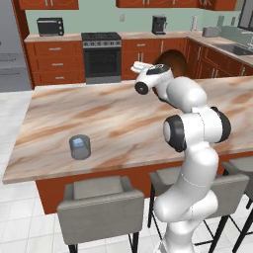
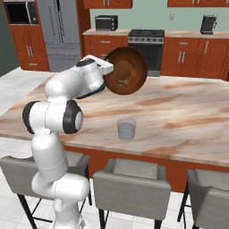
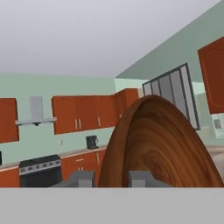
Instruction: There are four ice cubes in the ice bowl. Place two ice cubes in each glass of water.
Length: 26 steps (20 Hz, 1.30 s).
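Gripping the ice bowl (image 2: 126, 70) by its rim, the gripper (image 3: 112, 178) held it up off the tabletop (image 1: 123, 123), tipped almost on edge, its hollow facing the right base camera; that steep tilt looked meant for pouring cubes out rather than picking them singly; the jaws stood closed on the rim. One glass (image 2: 126, 128) stood below the bowl on the tabletop, nearer the stools, and seemed empty of cubes; another glass (image 1: 80, 147) stood well apart with a pale blue ice cube (image 1: 78, 144) inside; the bowl was dark brown, round, shallow, wood-grained, and nothing showed in it.
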Motion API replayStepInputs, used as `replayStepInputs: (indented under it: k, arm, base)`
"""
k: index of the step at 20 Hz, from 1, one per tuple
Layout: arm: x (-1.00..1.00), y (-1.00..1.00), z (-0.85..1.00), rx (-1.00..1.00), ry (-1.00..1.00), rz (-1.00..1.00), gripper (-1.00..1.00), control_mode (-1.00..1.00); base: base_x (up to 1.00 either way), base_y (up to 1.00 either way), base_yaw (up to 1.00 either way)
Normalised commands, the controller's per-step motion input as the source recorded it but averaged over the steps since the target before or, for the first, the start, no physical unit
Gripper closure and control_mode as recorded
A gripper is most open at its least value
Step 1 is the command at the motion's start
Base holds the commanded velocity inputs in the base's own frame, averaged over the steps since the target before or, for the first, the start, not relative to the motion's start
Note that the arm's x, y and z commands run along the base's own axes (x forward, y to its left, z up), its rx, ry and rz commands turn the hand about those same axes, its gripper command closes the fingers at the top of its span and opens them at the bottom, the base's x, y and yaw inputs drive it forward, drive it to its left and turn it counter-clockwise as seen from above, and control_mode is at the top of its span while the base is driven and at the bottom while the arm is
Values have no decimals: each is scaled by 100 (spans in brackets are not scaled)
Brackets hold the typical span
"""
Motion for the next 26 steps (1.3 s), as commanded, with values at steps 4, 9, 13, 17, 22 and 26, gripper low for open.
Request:
replayStepInputs:
  k: [4,9,13,17,22,26]
  arm:
    - [0,-23,-34,0,5,0,100,-100]
    - [0,-16,-22,0,2,0,100,-100]
    - [-2,-4,-6,0,0,0,100,-100]
    - [-3,0,-8,0,0,0,100,-100]
    - [-15,0,-19,0,0,0,100,-100]
    - [-19,0,-28,0,0,0,100,-100]
  base:
    - [0,0,0]
    - [0,0,0]
    - [0,0,0]
    - [0,0,0]
    - [0,0,0]
    - [0,0,0]
